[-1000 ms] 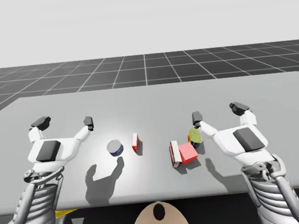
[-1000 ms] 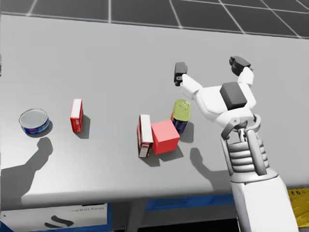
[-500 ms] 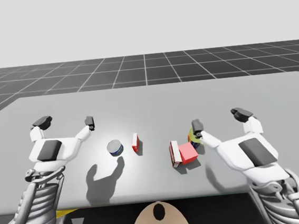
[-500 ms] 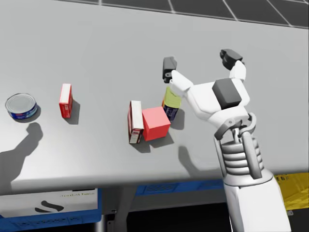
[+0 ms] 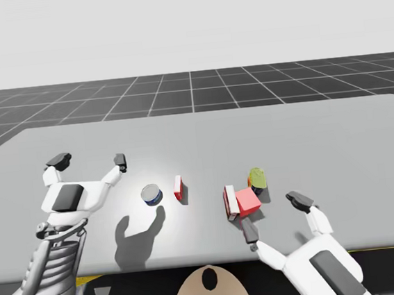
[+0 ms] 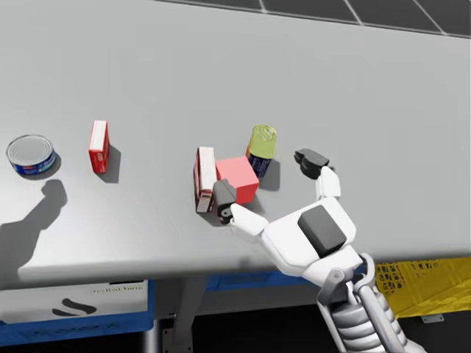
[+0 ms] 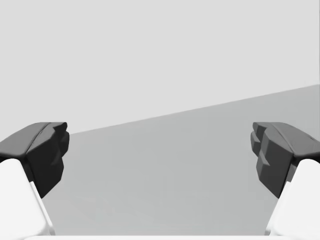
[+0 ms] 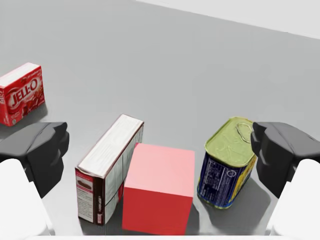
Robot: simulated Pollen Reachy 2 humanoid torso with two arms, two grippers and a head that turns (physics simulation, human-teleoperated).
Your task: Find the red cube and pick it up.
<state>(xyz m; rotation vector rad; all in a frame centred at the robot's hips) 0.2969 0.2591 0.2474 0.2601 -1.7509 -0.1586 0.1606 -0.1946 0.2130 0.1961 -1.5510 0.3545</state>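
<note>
The red cube (image 5: pixel 248 201) (image 6: pixel 237 179) sits on the grey table (image 5: pixel 335 134) between a tall white and dark red box (image 5: pixel 229 201) (image 6: pixel 203 176) and a blue tin with a yellow-green lid (image 5: pixel 257 179) (image 6: pixel 260 149). My right gripper (image 5: pixel 273 217) (image 6: pixel 266 178) is open near the table's front edge, on the near side of the cube. In the right wrist view the red cube (image 8: pixel 160 187) lies ahead, centred between the gripper's spread fingers (image 8: pixel 42 150), touching neither. My left gripper (image 5: pixel 89 160) (image 7: pixel 160 155) hovers open over bare table at the left.
A small red box (image 5: pixel 178 188) (image 6: pixel 98 145) (image 8: pixel 20 100) stands left of the cluster, and a round blue can (image 5: pixel 151 194) (image 6: pixel 29 155) further left. The tall box (image 8: pixel 109 167) and the tin (image 8: pixel 231 162) flank the cube closely.
My right arm has pulled back from beyond the tin to the table's front edge, its gripper now facing the cube from the near side. My head has turned. The left arm barely moved.
</note>
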